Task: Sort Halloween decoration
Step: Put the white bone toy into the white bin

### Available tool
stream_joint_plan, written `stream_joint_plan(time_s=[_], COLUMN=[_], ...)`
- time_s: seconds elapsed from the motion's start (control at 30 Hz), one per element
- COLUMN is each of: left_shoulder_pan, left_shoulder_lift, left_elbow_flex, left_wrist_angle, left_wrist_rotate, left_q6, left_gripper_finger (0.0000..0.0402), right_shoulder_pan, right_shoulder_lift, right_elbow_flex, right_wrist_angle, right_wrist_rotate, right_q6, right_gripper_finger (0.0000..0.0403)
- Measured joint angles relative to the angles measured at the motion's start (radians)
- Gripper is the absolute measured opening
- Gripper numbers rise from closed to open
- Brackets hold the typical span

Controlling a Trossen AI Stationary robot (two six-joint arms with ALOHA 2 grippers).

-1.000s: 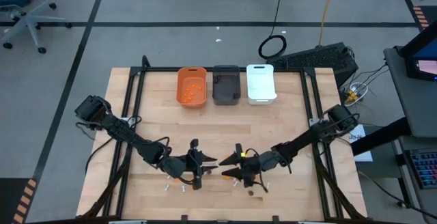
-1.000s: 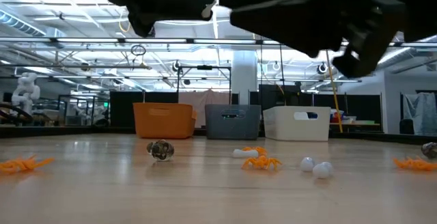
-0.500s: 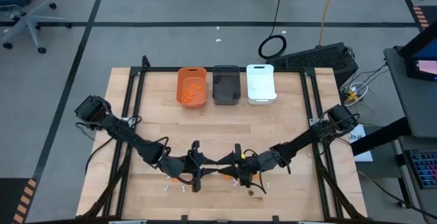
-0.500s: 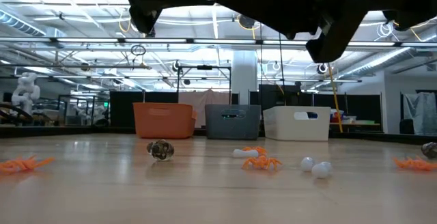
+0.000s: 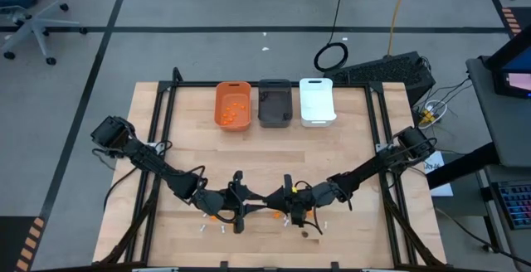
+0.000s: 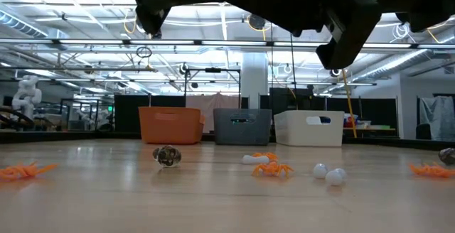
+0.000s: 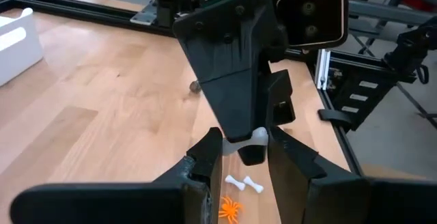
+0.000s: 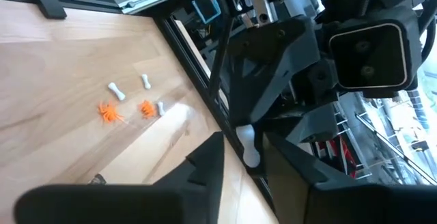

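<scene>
The left hand (image 7: pixel 243 135) pinches a small white stick (image 7: pixel 247 141) across its tips and holds it in the air above the worktop (image 5: pixel 357 156), at the 6 o'clock side in the high view. The right hand (image 8: pixel 244 141) meets it head-on from 3 o'clock, and the same white stick lies within its tips. Whether the right hand is pinching the stick or only standing about it, I cannot tell.

Just beyond the left hand, at about 7 o'clock from it in the high view, two white sticks (image 5: pixel 202 226) lie on the wood with an orange spider-like piece (image 5: pixel 214 218) between them. At 5 o'clock from the right hand a dark brown lump (image 5: pixel 304 235) sits near the front edge, with another white piece (image 5: pixel 323 225) beside it at 2 o'clock.

The low view shows more of the decoration on the boards:
- a brown lump (image 6: pixel 166 155)
- an orange spider (image 6: pixel 272 168) with a white stick just behind it
- another white stick (image 6: pixel 328 172), seen nearly end-on
- orange pieces towards either end

Well apart from both hands, at 12 o'clock, three bins stand side by side along the far edge. They are an orange bin (image 5: pixel 233 123) holding orange pieces, a dark grey bin (image 5: pixel 275 121) and a white bin (image 5: pixel 316 121).
</scene>
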Motion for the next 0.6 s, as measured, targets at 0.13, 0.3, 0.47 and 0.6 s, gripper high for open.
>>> stream_joint_plan(time_s=[0.13,0.3,0.47,0.6], left_shoulder_pan=[0.0,0.0,0.0,-0.001], left_shoulder_lift=[0.0,0.0,0.0,0.0], left_elbow_flex=[0.0,0.0,0.0,0.0], left_wrist_angle=[0.0,-0.001,0.0,-0.002], left_wrist_rotate=[0.001,0.023,0.025,-0.002], left_q6=[-0.018,-0.019,-0.023,-0.065], left_gripper_finger=[0.0092,0.0092,0.0091,0.0091], right_shoulder_pan=[-0.009,-0.015,-0.014,-0.014], right_shoulder_lift=[0.0,0.0,0.0,0.0], right_elbow_flex=[0.0,0.0,0.0,0.0], right_wrist_angle=[0.008,0.008,0.003,0.002], right_wrist_rotate=[-0.048,-0.05,-0.053,-0.049], right_q6=[0.002,0.031,0.062,0.078], right_gripper_finger=[0.0068,0.0042,0.0008,0.0005])
